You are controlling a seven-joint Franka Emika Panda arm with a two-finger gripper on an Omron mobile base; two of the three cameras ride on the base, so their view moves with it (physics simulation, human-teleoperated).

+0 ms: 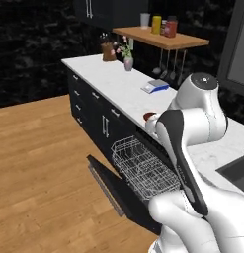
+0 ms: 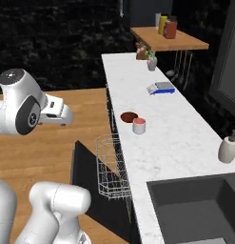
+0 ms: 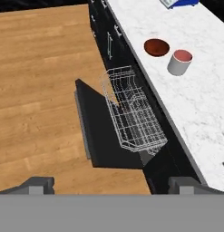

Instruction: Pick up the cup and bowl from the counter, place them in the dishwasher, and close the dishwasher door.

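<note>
Left base view: door (image 1: 109,184) hangs open, white rack (image 1: 143,168) pulled out; bowl (image 1: 149,116) sits on the counter (image 1: 113,81).
Right base view: cup (image 2: 139,126) just beside bowl (image 2: 129,116), both near the counter (image 2: 181,124) front edge.
Hand view: gripper (image 3: 111,185) is high above the floor, fingers wide apart, nothing between; cup (image 3: 179,62) and bowl (image 3: 156,47) far from it.

Glossy white rounded arm (image 1: 192,128) with dark joint bands.
</note>
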